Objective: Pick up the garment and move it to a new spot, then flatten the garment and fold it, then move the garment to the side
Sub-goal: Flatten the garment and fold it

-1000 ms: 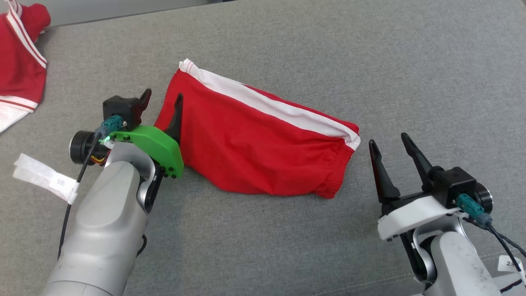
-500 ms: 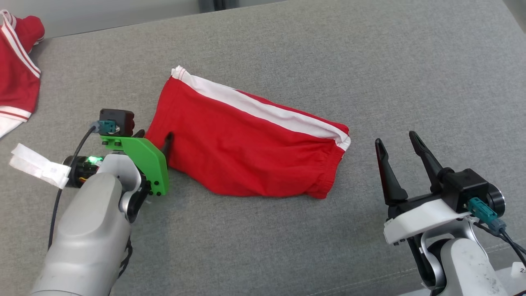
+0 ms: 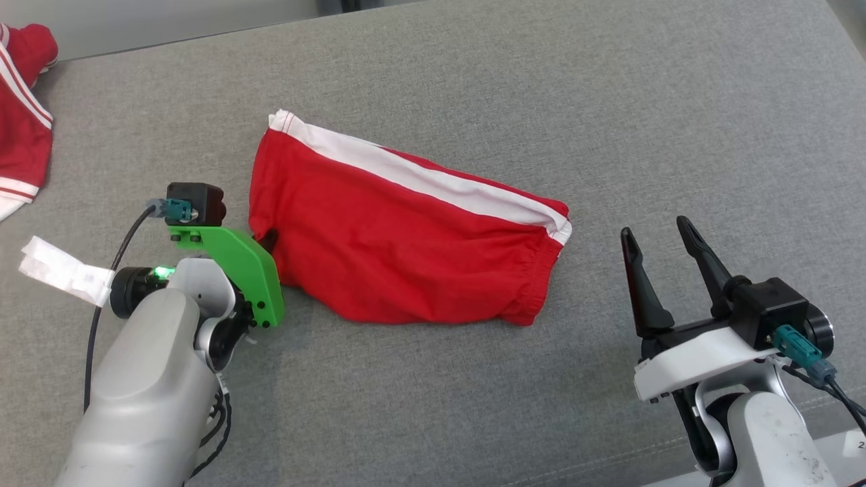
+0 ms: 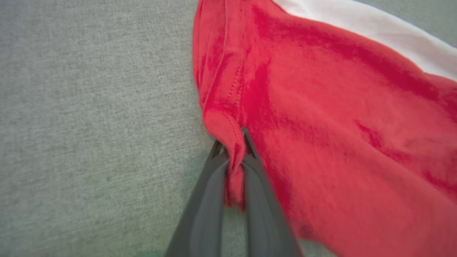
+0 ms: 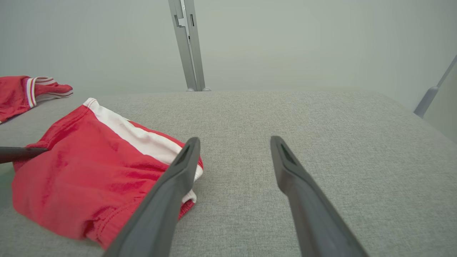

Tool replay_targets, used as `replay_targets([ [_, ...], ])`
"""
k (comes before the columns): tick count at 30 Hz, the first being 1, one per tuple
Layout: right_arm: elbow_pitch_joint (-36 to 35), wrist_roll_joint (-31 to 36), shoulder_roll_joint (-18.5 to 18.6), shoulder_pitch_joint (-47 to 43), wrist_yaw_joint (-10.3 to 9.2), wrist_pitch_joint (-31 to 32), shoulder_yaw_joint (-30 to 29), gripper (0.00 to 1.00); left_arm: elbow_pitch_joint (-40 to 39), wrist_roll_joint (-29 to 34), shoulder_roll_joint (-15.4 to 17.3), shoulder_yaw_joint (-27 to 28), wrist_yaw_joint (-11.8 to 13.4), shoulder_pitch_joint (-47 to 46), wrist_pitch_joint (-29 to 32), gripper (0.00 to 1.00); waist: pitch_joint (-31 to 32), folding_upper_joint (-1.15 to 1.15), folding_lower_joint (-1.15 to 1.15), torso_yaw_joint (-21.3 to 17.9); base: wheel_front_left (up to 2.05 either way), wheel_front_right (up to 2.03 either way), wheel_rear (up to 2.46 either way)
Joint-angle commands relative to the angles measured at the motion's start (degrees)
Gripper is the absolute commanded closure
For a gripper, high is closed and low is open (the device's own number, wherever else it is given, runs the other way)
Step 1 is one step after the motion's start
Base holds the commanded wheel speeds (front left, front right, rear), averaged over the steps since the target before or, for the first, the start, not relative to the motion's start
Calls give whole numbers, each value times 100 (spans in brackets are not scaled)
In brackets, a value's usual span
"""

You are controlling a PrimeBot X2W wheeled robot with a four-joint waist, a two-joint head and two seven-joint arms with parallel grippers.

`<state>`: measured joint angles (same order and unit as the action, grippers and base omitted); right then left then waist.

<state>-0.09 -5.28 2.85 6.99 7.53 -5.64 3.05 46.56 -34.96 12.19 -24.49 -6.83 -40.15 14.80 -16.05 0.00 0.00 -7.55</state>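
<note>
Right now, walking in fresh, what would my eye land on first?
The red shorts with a white stripe, lying in the middle of the grey cushion. Next, the left gripper, shut on their left hem, and the right gripper, open and apart from them at lower right. A second red garment lies at the far left corner.
</note>
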Motion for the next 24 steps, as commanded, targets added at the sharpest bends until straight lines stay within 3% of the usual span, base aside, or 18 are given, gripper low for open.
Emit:
replay_targets([
  [1, 9, -2, 6, -44, -9, -31, -8, 0, -20, -28, 41, -25, -16, 179, 12, 100, 56, 0, 0, 47, 0, 0, 0],
  [12, 68, 53, 8, -217, -8, -4, -204, 0, -891, -347, 154, 141, 23, 1025, -370, 100, 465, 0, 0, 387, 0, 0, 0],
  [24, 88, 98, 8, -435, -9, 106, -572, 0, -2499, -508, -32, 216, 694, 2802, -897, 100, 940, 0, 0, 1026, 0, 0, 0],
])
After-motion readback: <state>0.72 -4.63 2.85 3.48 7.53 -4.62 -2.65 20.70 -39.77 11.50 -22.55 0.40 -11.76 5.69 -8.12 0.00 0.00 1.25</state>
